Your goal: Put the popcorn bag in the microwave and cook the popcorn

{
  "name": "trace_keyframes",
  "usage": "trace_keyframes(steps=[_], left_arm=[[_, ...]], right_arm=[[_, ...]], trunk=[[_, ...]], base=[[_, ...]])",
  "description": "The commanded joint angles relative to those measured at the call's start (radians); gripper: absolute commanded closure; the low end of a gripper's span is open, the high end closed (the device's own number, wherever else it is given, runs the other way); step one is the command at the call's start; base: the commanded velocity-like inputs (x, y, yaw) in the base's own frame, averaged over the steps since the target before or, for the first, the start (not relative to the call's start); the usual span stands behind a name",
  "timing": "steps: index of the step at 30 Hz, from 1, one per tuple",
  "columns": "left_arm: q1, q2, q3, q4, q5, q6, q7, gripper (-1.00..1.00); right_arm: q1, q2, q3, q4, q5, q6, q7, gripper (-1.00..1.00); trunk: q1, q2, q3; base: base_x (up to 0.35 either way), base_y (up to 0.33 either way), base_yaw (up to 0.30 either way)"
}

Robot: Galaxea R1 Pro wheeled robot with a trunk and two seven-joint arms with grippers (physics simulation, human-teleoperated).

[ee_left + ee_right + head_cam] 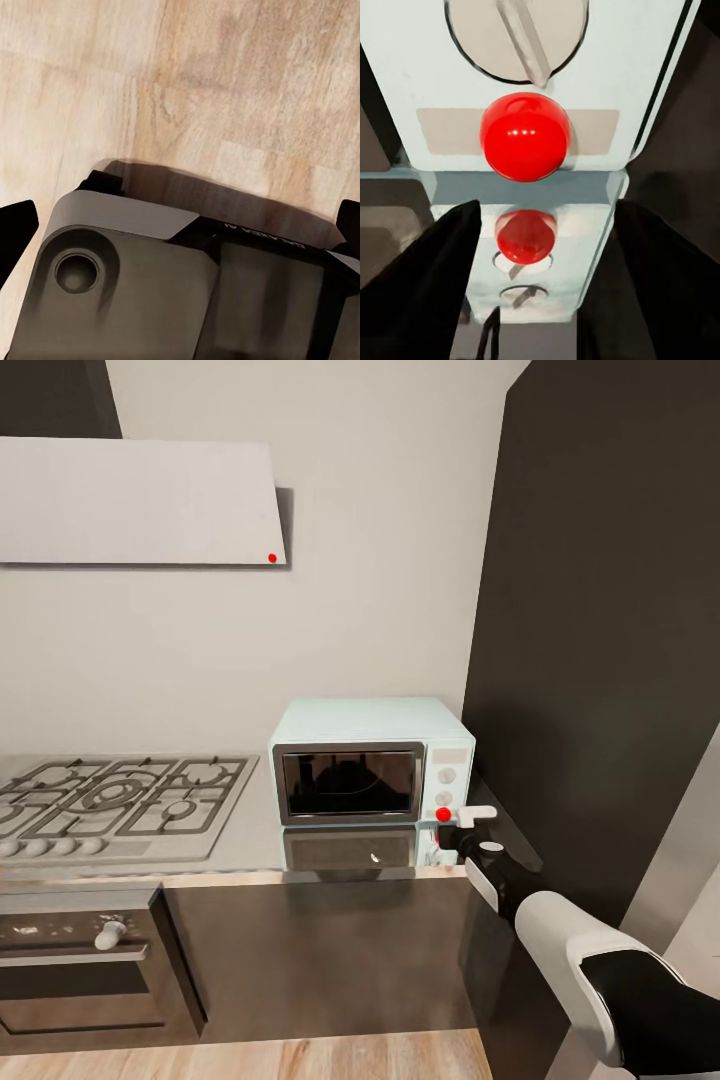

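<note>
The mint-blue microwave point(370, 758) stands on the grey countertop point(240, 848) with its dark glass door shut. Behind the glass I make out only a dim dark shape, so the popcorn bag and the popcorn are hidden. My right gripper point(455, 827) is right at the microwave's white panel, in front of the red round button point(443, 814). In the right wrist view that red button point(525, 146) sits close ahead, below a round knob point(517, 34), and my right gripper point(547, 214) is open, one finger to each side. My left gripper point(180, 225) hangs open over the wood floor point(225, 90).
A grey gas hob point(120, 800) lies left of the microwave, under a flat white hood point(140, 500). A dark oven point(80, 970) is built in below the hob. A tall dark cabinet point(600, 660) rises just right of the microwave, next to my right arm. My own base point(150, 292) is below the left gripper.
</note>
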Motion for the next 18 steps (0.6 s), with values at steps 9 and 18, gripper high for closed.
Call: trace_keyframes(steps=[9, 18], left_arm=[[-0.001, 0.000, -0.008, 0.000, 0.005, -0.003, 0.003, -1.00], [-0.001, 0.000, -0.008, 0.000, 0.008, -0.003, 0.003, -1.00]], right_arm=[[-0.001, 0.000, 0.008, -0.007, -0.011, 0.001, -0.010, 1.00], [0.000, 0.005, 0.008, -0.017, -0.011, 0.000, -0.014, 1.00]], trunk=[[0.000, -0.001, -0.001], [0.000, -0.001, -0.001]], base=[[0.000, 0.000, 0.000], [0.000, 0.000, 0.000]])
